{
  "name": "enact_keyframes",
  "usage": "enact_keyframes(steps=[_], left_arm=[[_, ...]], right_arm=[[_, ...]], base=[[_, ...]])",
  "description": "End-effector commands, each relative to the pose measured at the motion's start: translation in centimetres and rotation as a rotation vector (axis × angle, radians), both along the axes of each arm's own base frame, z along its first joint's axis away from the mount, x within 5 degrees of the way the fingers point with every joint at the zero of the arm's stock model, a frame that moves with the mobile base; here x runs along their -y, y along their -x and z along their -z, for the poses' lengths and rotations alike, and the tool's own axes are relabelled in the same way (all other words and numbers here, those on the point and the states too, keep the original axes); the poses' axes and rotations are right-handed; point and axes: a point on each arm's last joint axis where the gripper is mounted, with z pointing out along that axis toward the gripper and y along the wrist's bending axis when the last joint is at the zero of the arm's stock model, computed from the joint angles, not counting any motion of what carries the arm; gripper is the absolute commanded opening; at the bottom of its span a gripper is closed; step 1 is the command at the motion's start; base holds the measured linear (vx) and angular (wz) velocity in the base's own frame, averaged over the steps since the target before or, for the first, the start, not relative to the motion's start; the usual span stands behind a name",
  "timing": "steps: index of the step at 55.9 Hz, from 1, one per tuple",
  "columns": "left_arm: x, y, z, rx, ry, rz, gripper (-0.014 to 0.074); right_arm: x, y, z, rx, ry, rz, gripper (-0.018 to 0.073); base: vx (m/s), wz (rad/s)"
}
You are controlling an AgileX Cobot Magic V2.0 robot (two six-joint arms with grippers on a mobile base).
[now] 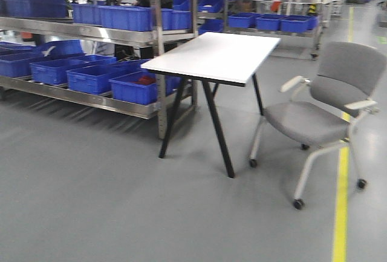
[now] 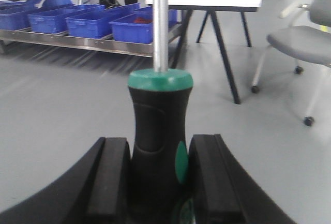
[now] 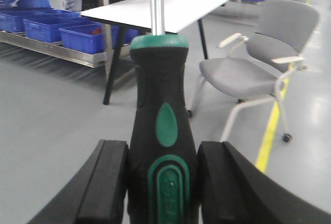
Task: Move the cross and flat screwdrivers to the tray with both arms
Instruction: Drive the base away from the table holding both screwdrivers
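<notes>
In the left wrist view a screwdriver (image 2: 158, 110) with a black handle, green collar and bright metal shaft stands upright, and my left gripper (image 2: 159, 147) is shut on its handle. The right wrist view shows a matching black-and-green screwdriver (image 3: 161, 74) held the same way, with my right gripper (image 3: 163, 150) shut on it. Both shafts run off the top edge, so I cannot tell cross from flat. The tray is out of view. Neither gripper shows in the front view.
A white table (image 1: 214, 56) on black legs stands ahead over grey floor. A grey wheeled chair (image 1: 326, 117) is to its right. Metal shelving with several blue bins (image 1: 91, 77) runs along the left. A yellow floor line (image 1: 341, 207) lies at the right.
</notes>
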Motion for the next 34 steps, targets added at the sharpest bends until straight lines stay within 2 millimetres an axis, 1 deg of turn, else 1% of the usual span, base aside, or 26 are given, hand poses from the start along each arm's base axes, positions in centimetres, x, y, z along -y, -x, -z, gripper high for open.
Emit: enact_keyframes(steps=[1,13,34], left_arm=[[-0.24,-0.04,-1.93,0.124,0.017,-0.031,-0.0003],[-0.24,-0.04,-1.93,0.124,0.017,-0.031,-0.0003],[-0.24,-0.04,-1.93,0.124,0.017,-0.031,-0.0003]], right_arm=[[0.24,0.01,-1.9,0.118,0.011,0.027,-0.0005],[0.24,0.01,-1.9,0.118,0.011,0.027,-0.0005],[0.25,0.01,-1.92,0.12,0.011,0.028,-0.0005]], base=[[0.54,0.38],[0.55,0.45],[0.57,0.59]])
